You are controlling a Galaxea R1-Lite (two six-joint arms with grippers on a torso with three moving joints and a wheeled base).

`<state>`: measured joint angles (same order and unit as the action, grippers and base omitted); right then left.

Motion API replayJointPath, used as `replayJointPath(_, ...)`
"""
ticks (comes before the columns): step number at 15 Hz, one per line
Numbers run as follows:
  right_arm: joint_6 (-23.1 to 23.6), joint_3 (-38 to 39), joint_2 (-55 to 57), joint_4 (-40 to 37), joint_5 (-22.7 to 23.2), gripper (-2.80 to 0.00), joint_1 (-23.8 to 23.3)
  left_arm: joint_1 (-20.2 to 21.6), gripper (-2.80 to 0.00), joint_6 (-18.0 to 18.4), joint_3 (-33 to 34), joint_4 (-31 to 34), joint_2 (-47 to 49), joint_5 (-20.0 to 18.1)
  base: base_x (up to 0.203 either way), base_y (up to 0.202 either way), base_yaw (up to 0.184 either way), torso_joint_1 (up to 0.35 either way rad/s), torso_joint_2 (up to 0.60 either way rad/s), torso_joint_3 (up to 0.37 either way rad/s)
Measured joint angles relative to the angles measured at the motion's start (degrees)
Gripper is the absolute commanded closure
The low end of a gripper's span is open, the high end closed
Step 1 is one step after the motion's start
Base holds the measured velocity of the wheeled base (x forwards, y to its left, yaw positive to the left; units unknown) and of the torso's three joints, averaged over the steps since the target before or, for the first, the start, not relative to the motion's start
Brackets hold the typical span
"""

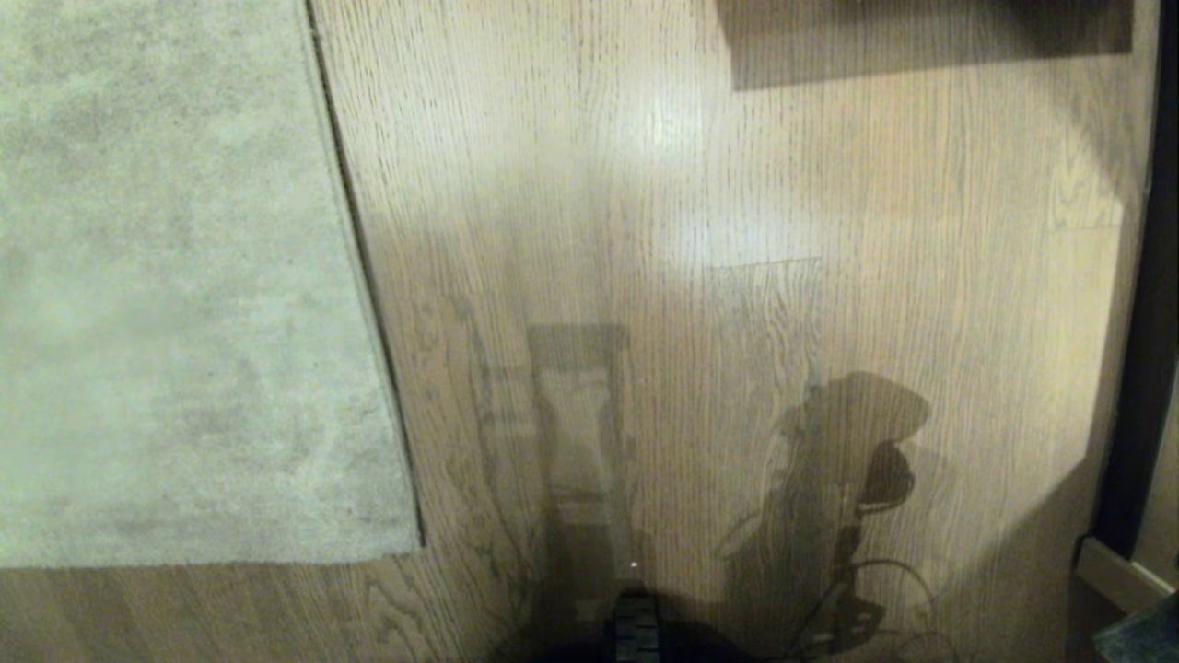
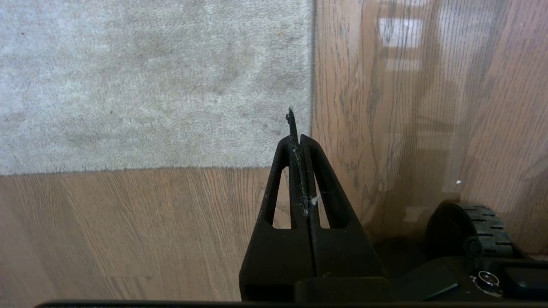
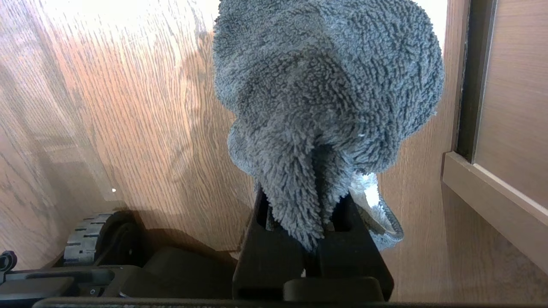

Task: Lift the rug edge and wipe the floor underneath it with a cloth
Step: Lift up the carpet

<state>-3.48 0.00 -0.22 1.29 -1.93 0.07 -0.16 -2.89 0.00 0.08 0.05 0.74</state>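
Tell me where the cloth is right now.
The cloth is clamped in the right gripper, bunched above the floor beside the wall's baseboard; it shows in the right wrist view, and a bit of it in the head view's bottom right corner.

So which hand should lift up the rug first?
Probably the left hand. It is shut and empty, and hangs right by the rug corner. The right hand already grips the cloth, over bare floor away from the rug.

Head camera looked steeply down at the floor (image 1: 737, 276); both wrist cameras faced it closer; head and left wrist shared the rug edge (image 1: 364, 276)
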Motion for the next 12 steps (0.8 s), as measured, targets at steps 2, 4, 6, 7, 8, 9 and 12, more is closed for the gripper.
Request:
replayJointPath(2,0.0,0.0,0.0,0.0,0.0,0.00,0.0,0.0,0.00,0.0,0.0,0.0,0.0,0.0,0.000,0.000,0.000,0.000,0.00,0.000)
replayJointPath(4,0.0,0.0,0.0,0.0,0.0,0.00,0.0,0.0,0.00,0.0,0.0,0.0,0.0,0.0,0.000,0.000,0.000,0.000,0.00,0.000)
replayJointPath(6,0.0,0.0,0.0,0.0,0.0,0.00,0.0,0.0,0.00,0.0,0.0,0.0,0.0,0.0,0.000,0.000,0.000,0.000,0.00,0.000)
replayJointPath(7,0.0,0.0,0.0,0.0,0.0,0.00,0.0,0.0,0.00,0.0,0.0,0.0,0.0,0.0,0.000,0.000,0.000,0.000,0.00,0.000)
replayJointPath(8,0.0,0.0,0.0,0.0,0.0,0.00,0.0,0.0,0.00,0.0,0.0,0.0,0.0,0.0,0.000,0.000,0.000,0.000,0.00,0.000)
replayJointPath(9,0.0,0.0,0.0,0.0,0.0,0.00,0.0,0.0,0.00,-0.1,0.0,0.0,0.0,0.0,0.000,0.000,0.000,0.000,0.00,0.000)
replayJointPath(12,0.0,0.0,0.0,0.0,0.0,0.00,0.0,0.0,0.00,-0.1,0.0,0.0,0.0,0.0,0.000,0.000,0.000,0.000,0.00,0.000)
